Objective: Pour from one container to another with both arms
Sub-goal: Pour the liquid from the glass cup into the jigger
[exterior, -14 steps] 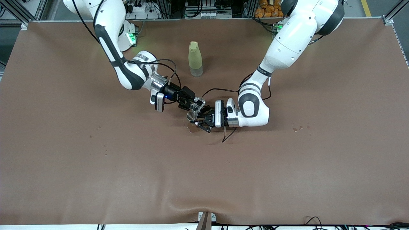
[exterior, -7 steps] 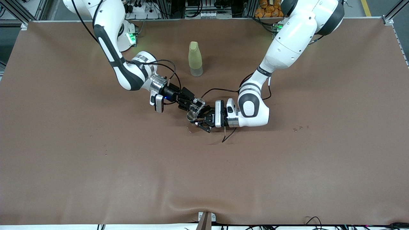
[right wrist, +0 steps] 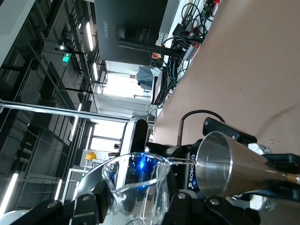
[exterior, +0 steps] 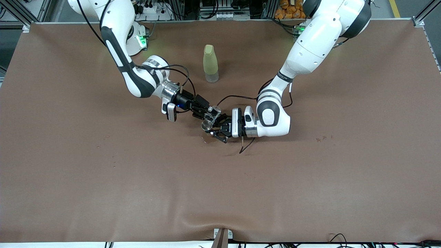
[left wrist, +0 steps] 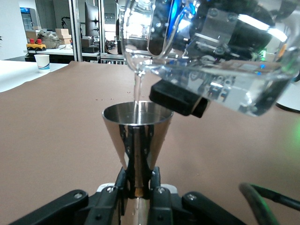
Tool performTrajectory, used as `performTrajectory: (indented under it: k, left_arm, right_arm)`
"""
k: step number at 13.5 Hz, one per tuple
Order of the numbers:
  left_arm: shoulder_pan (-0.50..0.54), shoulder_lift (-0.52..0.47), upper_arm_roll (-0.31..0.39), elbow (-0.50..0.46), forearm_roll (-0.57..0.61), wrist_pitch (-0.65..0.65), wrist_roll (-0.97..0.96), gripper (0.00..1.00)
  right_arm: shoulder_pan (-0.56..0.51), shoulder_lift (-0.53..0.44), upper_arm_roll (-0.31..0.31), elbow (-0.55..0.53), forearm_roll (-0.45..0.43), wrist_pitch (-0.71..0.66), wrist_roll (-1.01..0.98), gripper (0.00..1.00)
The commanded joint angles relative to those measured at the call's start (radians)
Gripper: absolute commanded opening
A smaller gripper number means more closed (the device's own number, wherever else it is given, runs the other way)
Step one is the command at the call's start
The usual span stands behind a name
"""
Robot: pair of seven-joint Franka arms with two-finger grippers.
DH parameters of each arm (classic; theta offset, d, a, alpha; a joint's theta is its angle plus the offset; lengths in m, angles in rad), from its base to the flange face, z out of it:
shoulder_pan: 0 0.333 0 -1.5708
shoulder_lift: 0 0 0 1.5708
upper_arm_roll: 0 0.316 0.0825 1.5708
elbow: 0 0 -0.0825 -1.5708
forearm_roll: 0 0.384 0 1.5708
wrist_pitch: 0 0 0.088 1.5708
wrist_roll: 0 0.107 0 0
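"HUAWEI" on black monitor [right wrist: 131, 26]

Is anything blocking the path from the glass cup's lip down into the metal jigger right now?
Nothing visible does. The right gripper holds the tilted glass cup just above the jigger, which the left gripper holds upright. A thin clear stream falls from the cup's lip straight into the jigger's open mouth.

right gripper [exterior: 206, 113] tipped the glass cup [exterior: 211, 114] steeper, lip lower over jigger [exterior: 206, 125]
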Motion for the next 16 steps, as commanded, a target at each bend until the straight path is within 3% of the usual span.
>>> performTrajectory:
  k: [1, 16]
  left_arm:
    - [-0.003, 0.012, -0.001, 0.019, -0.023, 0.011, 0.007, 0.00]
    - [-0.003, 0.015, -0.001, 0.019, -0.024, 0.011, 0.000, 0.00]
  right_arm:
    - [0.010, -0.003, 0.003, 0.006, 0.142, 0.005, -0.021, 0.04]
    - [-0.001, -0.023, 0.003, -0.007, 0.143, 0.010, 0.111, 0.02]
